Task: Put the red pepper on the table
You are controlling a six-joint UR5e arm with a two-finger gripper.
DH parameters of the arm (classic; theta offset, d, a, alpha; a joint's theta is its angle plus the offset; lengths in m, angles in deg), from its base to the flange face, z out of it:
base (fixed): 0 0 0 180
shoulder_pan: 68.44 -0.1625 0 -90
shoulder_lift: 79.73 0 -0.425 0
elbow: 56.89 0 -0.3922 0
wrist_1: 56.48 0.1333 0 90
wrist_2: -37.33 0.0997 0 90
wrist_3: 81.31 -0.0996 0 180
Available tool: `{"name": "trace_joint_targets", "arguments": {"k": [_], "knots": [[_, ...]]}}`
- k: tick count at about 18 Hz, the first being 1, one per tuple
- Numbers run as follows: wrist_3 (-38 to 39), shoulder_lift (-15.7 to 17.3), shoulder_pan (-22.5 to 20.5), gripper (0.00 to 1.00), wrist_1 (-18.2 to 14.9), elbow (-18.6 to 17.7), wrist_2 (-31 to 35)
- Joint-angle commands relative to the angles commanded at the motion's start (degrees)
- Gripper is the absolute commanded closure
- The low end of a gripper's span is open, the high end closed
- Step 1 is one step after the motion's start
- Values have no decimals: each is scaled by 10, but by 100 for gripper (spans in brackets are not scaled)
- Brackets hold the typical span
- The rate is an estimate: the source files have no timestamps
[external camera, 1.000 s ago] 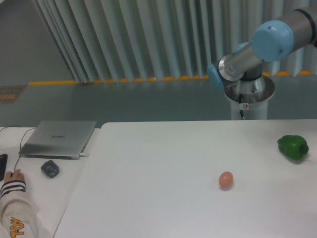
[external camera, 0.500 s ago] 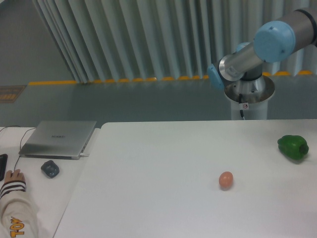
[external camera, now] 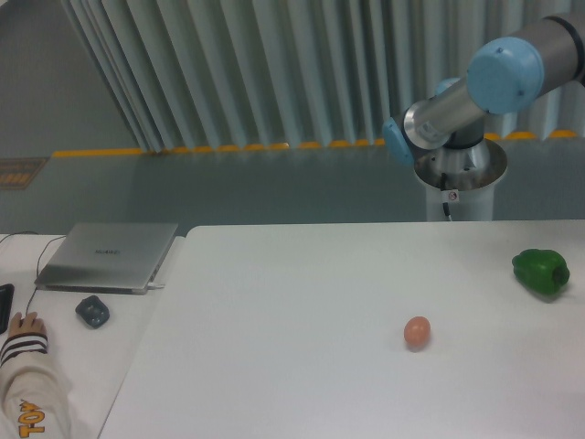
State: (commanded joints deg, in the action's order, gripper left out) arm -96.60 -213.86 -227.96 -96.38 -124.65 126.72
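The red pepper and the gripper are both out of frame; only the arm's blue-capped joints show, above the white tabletop carrying an egg and green pepper

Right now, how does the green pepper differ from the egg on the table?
The green pepper is dark glossy green, the egg matte orange-brown. The pepper is larger and lumpy, the egg small and smoothly oval. The pepper sits near the right edge, the egg closer to the middle and nearer the camera. Both rest untouched on the white table.
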Motion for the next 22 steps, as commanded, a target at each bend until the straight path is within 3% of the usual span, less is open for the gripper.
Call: {"name": "trace_joint_targets", "arguments": {"k": [3, 9, 13, 17, 22], "knots": [[-1, 28, 5, 36, -1, -24, -12], [3, 148, 51, 33, -5, -108, -17], [32, 203, 89, 33, -5, -159, -13], [56, 233, 147, 33, -6, -184, 10], [55, 235, 207, 33, -6, -194, 49]]}}
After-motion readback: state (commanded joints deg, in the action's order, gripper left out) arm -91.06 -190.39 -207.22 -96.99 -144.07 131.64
